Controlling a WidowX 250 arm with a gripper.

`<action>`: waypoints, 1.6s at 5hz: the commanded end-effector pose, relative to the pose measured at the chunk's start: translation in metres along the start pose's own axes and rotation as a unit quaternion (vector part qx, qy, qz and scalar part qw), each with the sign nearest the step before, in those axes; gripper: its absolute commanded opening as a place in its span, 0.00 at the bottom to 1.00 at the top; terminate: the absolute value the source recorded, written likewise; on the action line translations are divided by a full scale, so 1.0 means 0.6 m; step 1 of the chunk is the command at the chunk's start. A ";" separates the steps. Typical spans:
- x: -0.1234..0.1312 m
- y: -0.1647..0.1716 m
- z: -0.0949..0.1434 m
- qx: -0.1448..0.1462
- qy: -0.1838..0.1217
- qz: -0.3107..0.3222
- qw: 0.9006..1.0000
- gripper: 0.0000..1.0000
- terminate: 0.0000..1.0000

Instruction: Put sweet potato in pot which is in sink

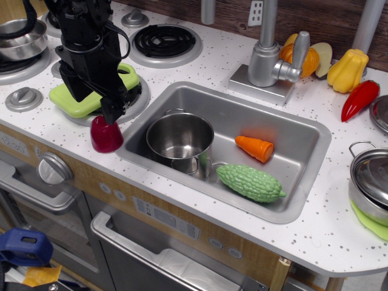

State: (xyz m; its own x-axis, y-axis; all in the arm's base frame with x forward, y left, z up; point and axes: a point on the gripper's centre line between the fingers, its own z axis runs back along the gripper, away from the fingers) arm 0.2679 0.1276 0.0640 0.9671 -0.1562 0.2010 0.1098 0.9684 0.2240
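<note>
The sweet potato (107,135) stands on the worktop (200,73) beside the sink (306,159), my fingers (113,114) open above its top. Light, hard, slick plastic (likely to squirt loose), so I'd grip lower, toward its wider middle.

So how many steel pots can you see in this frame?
3: the pot inside the sink, one at the right edge partly cropped, one on the far-left burner. Others may lie outside the frame.
</note>
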 end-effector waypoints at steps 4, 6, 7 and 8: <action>-0.006 0.014 -0.061 -0.045 -0.032 0.013 0.998 1.00 0.00; -0.012 0.013 -0.091 -0.070 -0.049 0.032 0.996 1.00 0.00; -0.017 0.007 -0.097 -0.071 -0.053 0.049 0.995 0.00 0.00; -0.010 0.008 -0.085 -0.067 -0.051 0.047 0.995 0.00 0.00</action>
State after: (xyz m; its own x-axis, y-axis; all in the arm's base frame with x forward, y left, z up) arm 0.2696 0.1353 0.0094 0.9648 -0.0681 0.2540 0.0551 0.9968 0.0581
